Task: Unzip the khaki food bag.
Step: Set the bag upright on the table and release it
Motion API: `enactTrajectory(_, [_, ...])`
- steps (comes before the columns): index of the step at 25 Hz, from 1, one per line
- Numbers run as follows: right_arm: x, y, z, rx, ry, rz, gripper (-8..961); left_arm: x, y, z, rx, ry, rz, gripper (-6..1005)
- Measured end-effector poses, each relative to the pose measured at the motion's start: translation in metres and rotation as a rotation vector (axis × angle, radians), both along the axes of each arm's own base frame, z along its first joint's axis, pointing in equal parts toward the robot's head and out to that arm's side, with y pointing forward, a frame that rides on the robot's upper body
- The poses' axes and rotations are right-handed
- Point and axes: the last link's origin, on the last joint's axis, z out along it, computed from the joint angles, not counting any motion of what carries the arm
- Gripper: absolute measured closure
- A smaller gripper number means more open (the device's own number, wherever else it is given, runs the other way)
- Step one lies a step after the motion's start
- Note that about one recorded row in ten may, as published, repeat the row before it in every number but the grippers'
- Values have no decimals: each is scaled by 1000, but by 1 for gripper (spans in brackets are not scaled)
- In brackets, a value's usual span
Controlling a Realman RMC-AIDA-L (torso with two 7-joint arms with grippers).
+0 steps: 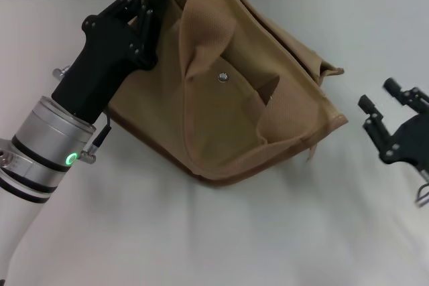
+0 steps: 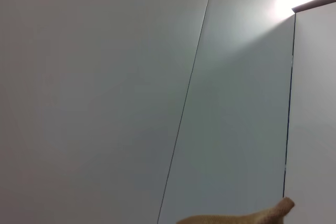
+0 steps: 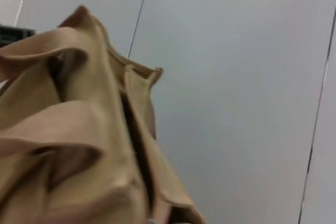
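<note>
White tabletop [image 1: 201,232] under us: our left gripper [image 1: 144,15] pins the khaki food bag [image 1: 234,98], grip unclear; right gripper [image 1: 392,115] waits open nearby.

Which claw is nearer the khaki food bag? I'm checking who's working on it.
Left. The left claw is against the khaki food bag at its upper left corner; the right claw hangs open, clear of the bag's right side.

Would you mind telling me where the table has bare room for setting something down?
The widest bare stretch of table lies in front of the khaki food bag, between both arms. A narrower strip separates the bag from the right gripper. The bag's left end is crowded by the left gripper.
</note>
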Motion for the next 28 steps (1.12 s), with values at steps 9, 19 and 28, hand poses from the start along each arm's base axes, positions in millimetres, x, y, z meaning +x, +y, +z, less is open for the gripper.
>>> enactTrajectory(9, [9,41,60,-351,-17,15,487,-4,-1,-2,-37,18,-3,909])
enactTrajectory(19, [-20,86,66,-436,-141,70,493,-2,-1,-8,-75,58,-28,909])
enactTrajectory(28, [-33,113,35,-513,-266,40,516,-4,-3,-7,-73,55,-22,908])
